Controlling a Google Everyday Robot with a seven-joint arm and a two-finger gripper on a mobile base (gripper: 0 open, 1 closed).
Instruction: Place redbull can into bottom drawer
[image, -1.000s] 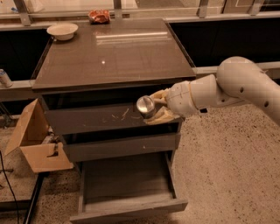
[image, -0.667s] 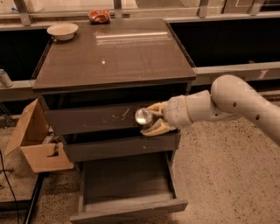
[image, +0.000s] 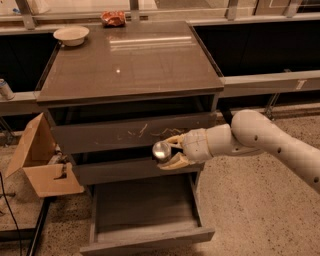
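Observation:
The redbull can (image: 161, 150) shows its shiny silver round end, held sideways in front of the middle drawer front (image: 125, 171). My gripper (image: 169, 152) is shut on the can, reaching in from the right on a white arm. The bottom drawer (image: 145, 232) is pulled open below, a wide shallow dark tray with nothing visible inside. The can hangs above the drawer's back part, well clear of its floor.
The white-scratched top drawer front (image: 131, 132) sits above the can. A white bowl (image: 71, 35) and a red-orange snack bag (image: 113, 18) lie at the cabinet top's far edge. An open cardboard box (image: 40, 160) stands on the floor at left.
My gripper has carried the can downward and slightly left, from the top drawer front down to the level of the middle drawer front. The arm has dropped lower.

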